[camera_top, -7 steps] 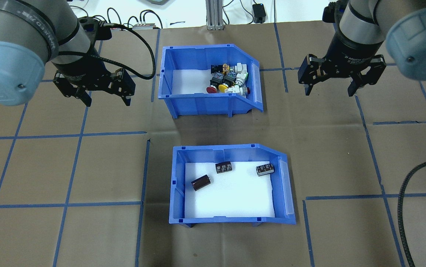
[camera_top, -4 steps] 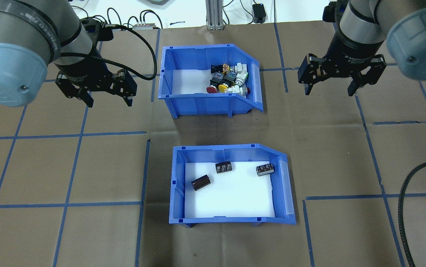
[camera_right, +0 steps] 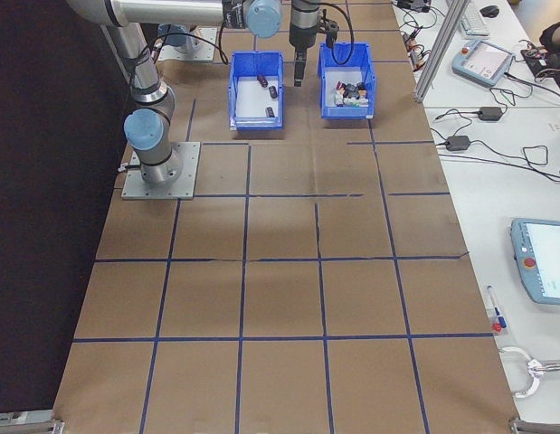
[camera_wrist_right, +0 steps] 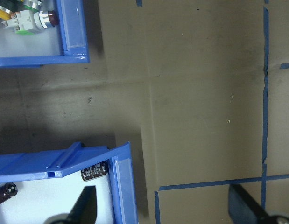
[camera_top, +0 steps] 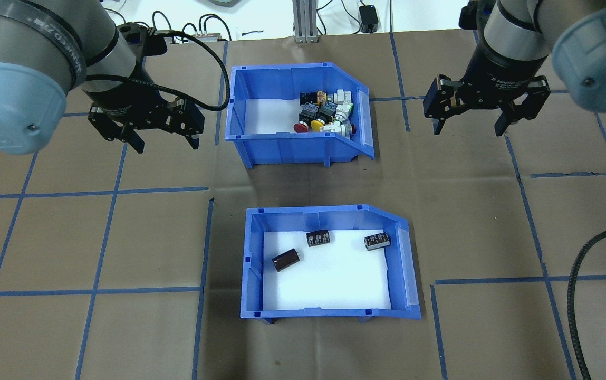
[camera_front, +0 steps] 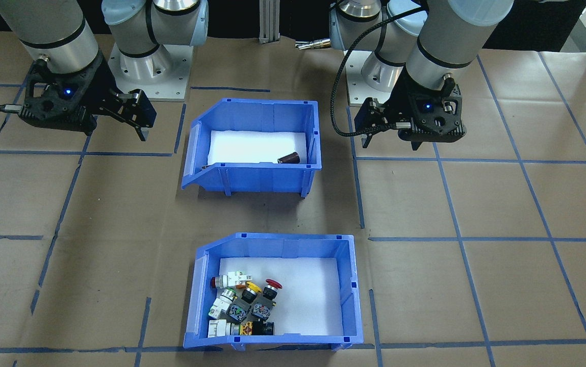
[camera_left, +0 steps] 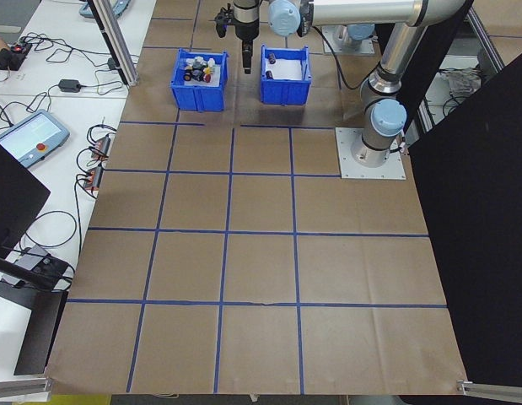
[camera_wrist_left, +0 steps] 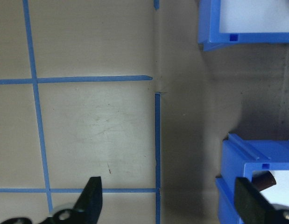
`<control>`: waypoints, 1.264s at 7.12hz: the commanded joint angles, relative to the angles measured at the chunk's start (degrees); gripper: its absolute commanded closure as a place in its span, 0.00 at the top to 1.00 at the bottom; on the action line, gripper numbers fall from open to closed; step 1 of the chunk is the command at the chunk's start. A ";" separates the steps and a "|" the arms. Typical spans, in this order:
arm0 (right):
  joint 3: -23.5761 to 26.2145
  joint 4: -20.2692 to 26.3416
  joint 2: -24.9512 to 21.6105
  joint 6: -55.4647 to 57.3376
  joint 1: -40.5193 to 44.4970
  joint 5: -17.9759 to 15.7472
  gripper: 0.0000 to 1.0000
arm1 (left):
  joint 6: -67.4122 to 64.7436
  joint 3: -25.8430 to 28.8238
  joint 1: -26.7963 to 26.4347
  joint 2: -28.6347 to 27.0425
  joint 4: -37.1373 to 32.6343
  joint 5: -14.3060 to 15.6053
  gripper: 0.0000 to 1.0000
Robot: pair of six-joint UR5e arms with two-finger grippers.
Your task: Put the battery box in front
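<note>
Overhead exterior view: the left gripper [camera_top: 166, 134], fingers spread apart and empty, has been shifted rightward toward the switch bin [camera_top: 297, 113]; the right gripper [camera_top: 470, 122], also spread and empty, is unmoved. The battery box [camera_top: 329, 263] lies untouched on the near side, so a grasp is judged pending.

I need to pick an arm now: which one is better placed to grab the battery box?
Probably either, slightly the right. The left gripper and right gripper both hang open beside the switch bin, clear of the battery box; the right looks a bit closer.
</note>
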 commanded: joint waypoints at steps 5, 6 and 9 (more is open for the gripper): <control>-9.46 0.21 8.77 -27.17 2.20 -0.26 1.00 | -30.12 -9.88 -7.52 5.04 0.09 -0.63 1.00; -12.45 0.04 12.46 -32.35 4.74 -0.61 1.00 | -39.18 -13.75 -8.32 7.40 0.26 -1.24 1.00; -20.98 -0.66 20.65 -50.02 11.43 -0.61 1.00 | -68.08 -20.98 -12.43 14.10 2.80 -8.18 1.00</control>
